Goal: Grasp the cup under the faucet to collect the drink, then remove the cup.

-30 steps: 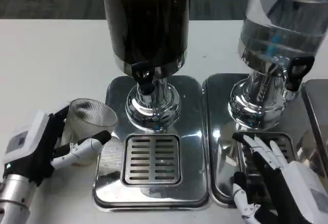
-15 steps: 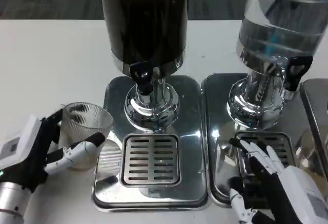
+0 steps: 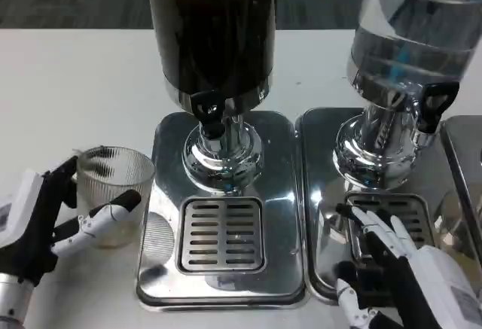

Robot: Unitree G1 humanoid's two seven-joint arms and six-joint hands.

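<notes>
A ribbed clear cup (image 3: 114, 190) is held above the white table just left of the steel drip tray (image 3: 169, 148), away from the black faucet (image 3: 210, 115) of the dark drink dispenser (image 3: 213, 28). My left hand (image 3: 41, 220) grips the cup, with one finger behind its rim and the thumb across its front. Whether there is drink inside the cup I cannot tell. My right hand (image 3: 407, 272) hovers over the right-hand tray's grate with its fingers spread, holding nothing.
A slotted grate (image 3: 222, 235) lies in the tray below the faucet. To the right stands a clear water dispenser (image 3: 414, 35) with a black tap (image 3: 438, 102) on its own steel tray (image 3: 320, 163). White tabletop (image 3: 68, 88) stretches to the left.
My left hand has carried the cup leftward, off the edge of the drip tray and farther from the faucet. My right hand has barely moved.
</notes>
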